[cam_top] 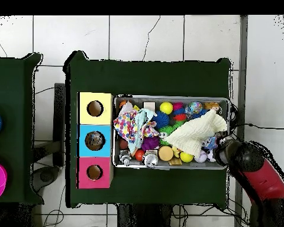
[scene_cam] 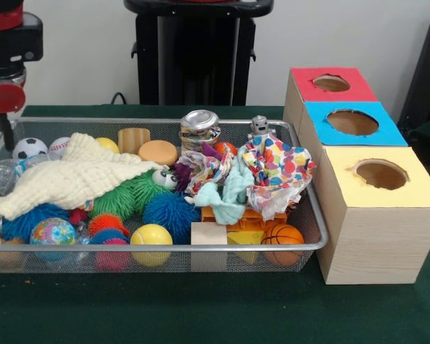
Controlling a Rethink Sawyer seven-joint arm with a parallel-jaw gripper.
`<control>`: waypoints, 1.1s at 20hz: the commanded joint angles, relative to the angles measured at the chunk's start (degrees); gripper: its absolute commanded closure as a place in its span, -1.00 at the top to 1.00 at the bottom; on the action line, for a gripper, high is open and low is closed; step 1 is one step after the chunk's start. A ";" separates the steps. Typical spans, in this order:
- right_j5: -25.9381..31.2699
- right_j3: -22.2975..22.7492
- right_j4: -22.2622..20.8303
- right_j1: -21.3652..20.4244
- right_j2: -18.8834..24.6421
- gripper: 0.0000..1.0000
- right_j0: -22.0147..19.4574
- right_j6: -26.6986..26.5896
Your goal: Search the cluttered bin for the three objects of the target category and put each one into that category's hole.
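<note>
While the arm sits at the bin's end farthest from the boxes, you have the whole clutter between it and the holes.

Pincer [cam_top: 222, 152]: it hangs over the bin's corner by the soccer ball; you cannot tell whether it is open or closed.

Nearest clutter: the soccer ball [scene_cam: 29, 148] and baseball [scene_cam: 59, 147] lie just beside the arm, with the cream cloth [scene_cam: 68, 178] draped over that end.

Bin [scene_cam: 165, 265]: a wire basket on the green desk [scene_cam: 201, 308], its long axis running from the arm toward the boxes.

Likely targets: the category is not named; if it is balls, you have the yellow ball [scene_cam: 151, 240], the globe ball [scene_cam: 53, 232] and the basketball [scene_cam: 282, 236] along the opposite long wall.

Holes: the red box [scene_cam: 330, 84], blue box [scene_cam: 352, 123] and yellow box [scene_cam: 382, 179] stand in a row, touching the bin's far end.

Deciding relation: anything picked near the arm must travel most of the bin's length, away from the arm's side.
</note>
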 commanded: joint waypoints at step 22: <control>-9.93 0.80 2.31 3.54 8.12 1.00 0.23 10.60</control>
